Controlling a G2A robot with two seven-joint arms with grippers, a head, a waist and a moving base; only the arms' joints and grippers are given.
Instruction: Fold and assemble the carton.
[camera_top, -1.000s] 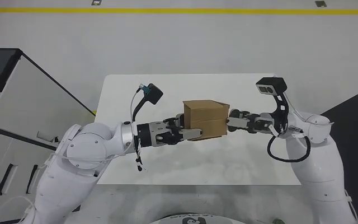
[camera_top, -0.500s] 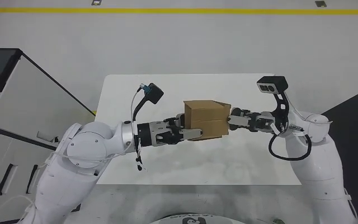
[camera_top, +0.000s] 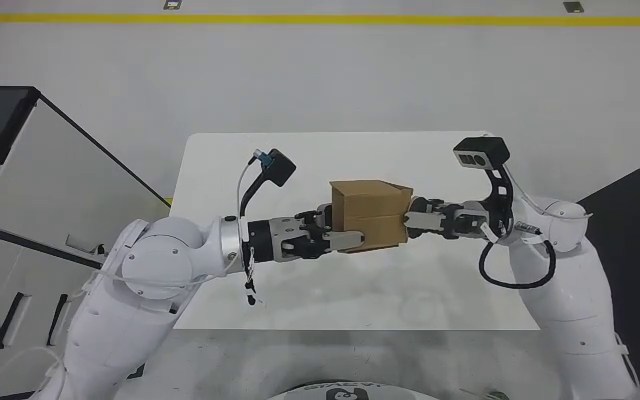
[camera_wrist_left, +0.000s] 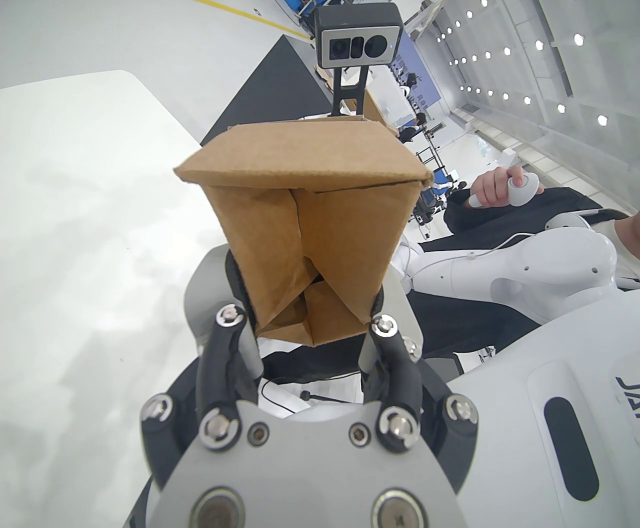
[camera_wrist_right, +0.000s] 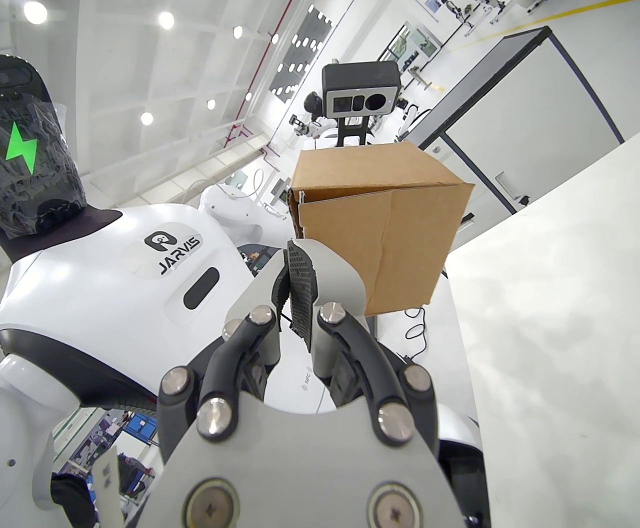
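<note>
White table (camera_top: 250, 160) first, the biggest thing here, and my two arms come in over it from either side. The brown carton (camera_top: 368, 212) is over the table's middle, between the two grippers, lying on its side with its long axis running arm to arm. It looks clear of the tabletop (I can't fully confirm the gap from above).

From the left wrist the carton (camera_wrist_left: 310, 240) points away from me. Its near end is not closed flat: the flaps there are pushed inward at angles, with a dark opening between them. On the far end, seen from the right wrist, the carton (camera_wrist_right: 390, 235) shows a flap edge along the upper corner that isn't seated flush.

The left gripper (camera_wrist_left: 310, 320) is clamped on the carton's near end, one finger on each side of the cardboard. From above, the left gripper (camera_top: 345, 240) sits at the carton's lower left corner.

The right gripper (camera_wrist_right: 300, 280) has its fingers pressed together with nothing visible between the pads, and the tip touches the carton's end near the loose flap corner. From above, the right gripper (camera_top: 410, 218) butts against the carton's right side.
</note>
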